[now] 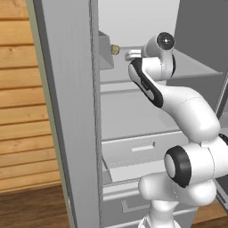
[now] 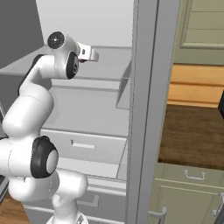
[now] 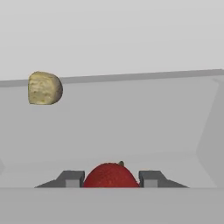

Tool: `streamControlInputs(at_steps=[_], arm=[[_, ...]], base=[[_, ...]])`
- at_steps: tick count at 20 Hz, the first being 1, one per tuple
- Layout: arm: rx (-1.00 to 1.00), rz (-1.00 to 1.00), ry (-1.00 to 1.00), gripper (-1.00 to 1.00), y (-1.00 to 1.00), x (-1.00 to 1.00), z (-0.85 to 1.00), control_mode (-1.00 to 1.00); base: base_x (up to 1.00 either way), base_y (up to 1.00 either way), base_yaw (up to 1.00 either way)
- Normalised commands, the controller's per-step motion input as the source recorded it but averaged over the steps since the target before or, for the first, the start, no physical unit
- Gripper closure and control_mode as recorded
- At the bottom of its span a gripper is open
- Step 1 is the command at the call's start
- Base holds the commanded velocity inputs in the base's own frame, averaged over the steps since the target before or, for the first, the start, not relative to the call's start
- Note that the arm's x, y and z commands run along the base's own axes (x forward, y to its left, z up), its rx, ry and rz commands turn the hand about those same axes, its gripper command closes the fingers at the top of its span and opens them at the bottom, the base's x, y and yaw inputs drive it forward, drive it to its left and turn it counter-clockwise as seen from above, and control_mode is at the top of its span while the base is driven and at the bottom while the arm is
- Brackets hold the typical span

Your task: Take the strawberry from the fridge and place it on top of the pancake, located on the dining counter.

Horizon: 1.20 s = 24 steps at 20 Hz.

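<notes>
The strawberry (image 3: 111, 174), dark red and rounded, sits low in the hand view and fills the gap between my two dark fingertips (image 3: 72, 178). Both tips touch its sides, so my gripper (image 3: 111, 179) is shut on it. It hangs just above a pale upper shelf (image 3: 131, 127) inside the fridge (image 1: 71, 111). In the left base view my white hand (image 1: 132, 54) reaches into the open fridge at upper-shelf height. The right base view has the same hand (image 2: 89, 53) from the other side. The pancake and the dining counter are out of view.
A small yellowish-tan lump (image 3: 45, 88) lies farther back on the shelf, left of the berry; the lump (image 1: 115, 49) is just left of my hand. The fridge's door edges (image 2: 148, 109) flank the arm. Pale drawers (image 1: 133, 149) sit below. Wooden panelling (image 1: 22, 111) is at left.
</notes>
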Motion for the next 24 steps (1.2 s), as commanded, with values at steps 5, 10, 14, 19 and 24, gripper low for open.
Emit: streamControlInputs(at_steps=[5, 10, 14, 19, 24], arm=[[-0.01, 0.0, -0.09, 1.0, 0.17, -0.64, 0.0, -1.0], [0.01, 0.0, -0.1, 1.0, 0.05, -1.0, 0.29, -1.0], [0.05, 0.06, 0.0, 1.0, 0.01, -1.0, 0.24, -1.0], [0.01, 0.12, 0.07, 1.0, 0.04, -1.0, 0.03, -1.0], [0.0, 0.13, 0.18, 1.0, 0.07, -1.0, -0.11, -1.0]], base=[[0.0, 0.0, 0.0], [0.0, 0.0, 0.0], [0.0, 0.0, 0.0], [0.0, 0.0, 0.0], [0.0, 0.0, 0.0]])
